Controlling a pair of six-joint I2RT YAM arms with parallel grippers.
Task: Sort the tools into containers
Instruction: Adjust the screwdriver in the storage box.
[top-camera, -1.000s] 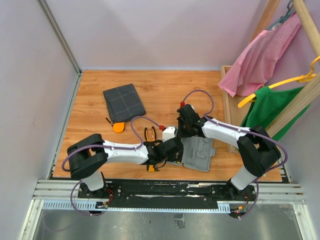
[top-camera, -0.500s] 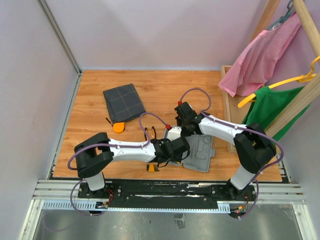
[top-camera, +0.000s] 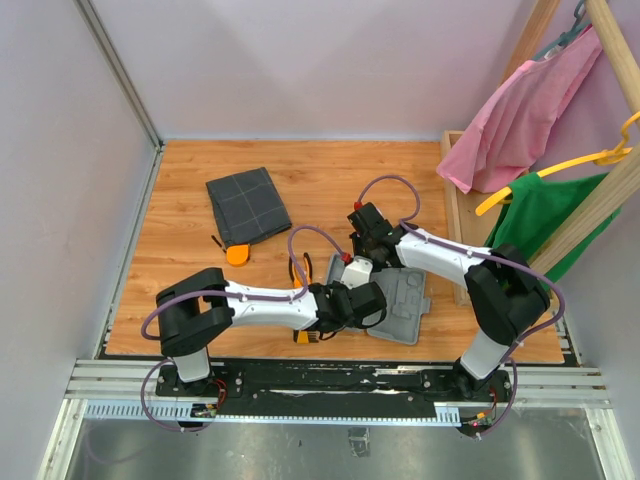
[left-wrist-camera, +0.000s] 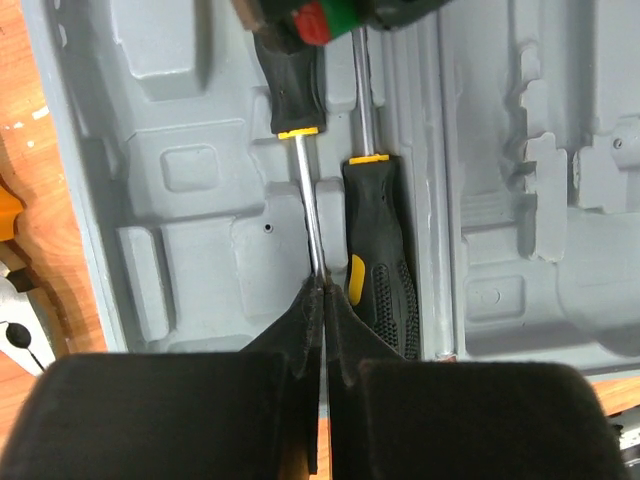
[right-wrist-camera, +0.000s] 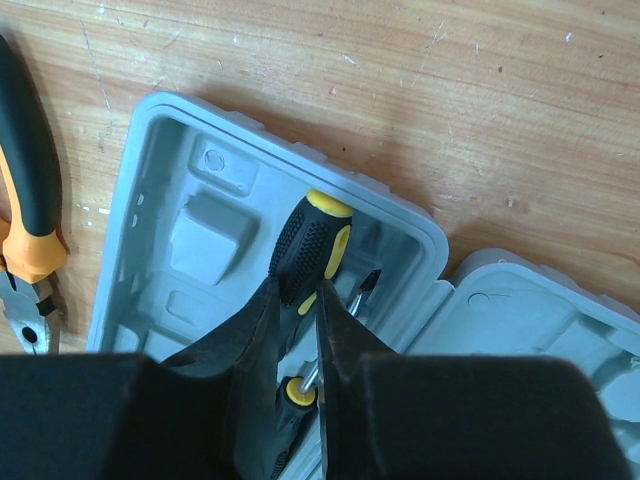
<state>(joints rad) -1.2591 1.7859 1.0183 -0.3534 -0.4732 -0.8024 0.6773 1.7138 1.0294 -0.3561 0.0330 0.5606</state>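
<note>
The light-grey case (top-camera: 408, 310) lies open at front centre. It also shows in the left wrist view (left-wrist-camera: 190, 200) and the right wrist view (right-wrist-camera: 170, 190). Two black-and-yellow screwdrivers lie side by side in it, pointing opposite ways. My left gripper (top-camera: 362, 303) (left-wrist-camera: 318, 290) is shut on the metal shaft (left-wrist-camera: 310, 220) of one. My right gripper (top-camera: 362, 262) (right-wrist-camera: 298, 300) is shut on the same screwdriver's handle (right-wrist-camera: 305, 240). The second screwdriver (left-wrist-camera: 375, 260) lies loose beside it. The pliers (top-camera: 299, 268) (right-wrist-camera: 28, 200) lie left of the case. The dark pouch (top-camera: 247, 205) lies at back left.
A round orange piece (top-camera: 237, 254) lies in front of the pouch. A small orange bit holder (top-camera: 303, 336) lies near the front edge under my left arm. A wooden rack (top-camera: 462, 210) with pink and green clothes stands at the right. The tape ring is not in view.
My left gripper has stayed in about the same place, over the open case. My right gripper has also stayed in about the same place. More of the case's left half now shows.
</note>
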